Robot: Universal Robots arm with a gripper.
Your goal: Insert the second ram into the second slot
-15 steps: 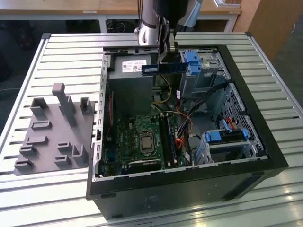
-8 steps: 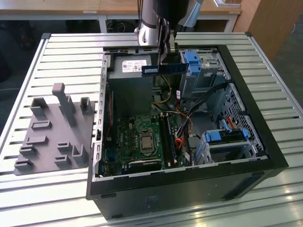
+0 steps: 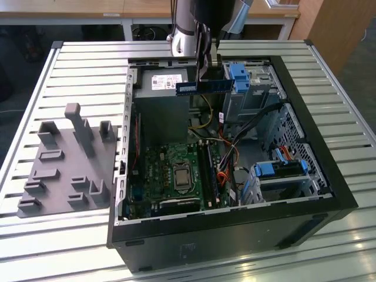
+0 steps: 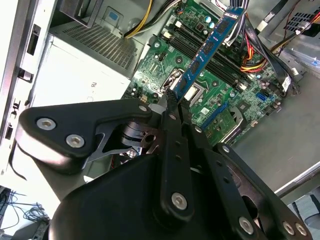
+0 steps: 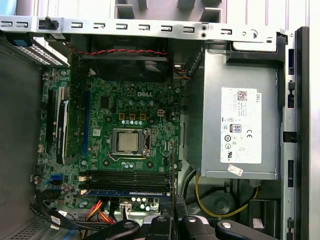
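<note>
Two jaws clamp the middle of the second ram [image 4: 205, 52].

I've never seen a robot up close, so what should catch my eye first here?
The gripper pinches the second ram, a thin blue stick, over the open computer case. Below it lies the green motherboard, and a grey fixture sits on the table at the exterior view's left.

Soft, even light brightens the slatted counter [image 3: 70, 64], with pale glare along its near edge. Inside the computer case [image 3: 338, 188] the motherboard [image 3: 176, 170] lies in shade. In the second wrist view the power supply [image 4: 75, 85] washes out white, while the second ram [image 4: 208, 50] glints beyond the dark gripper [image 4: 172, 97].
</note>
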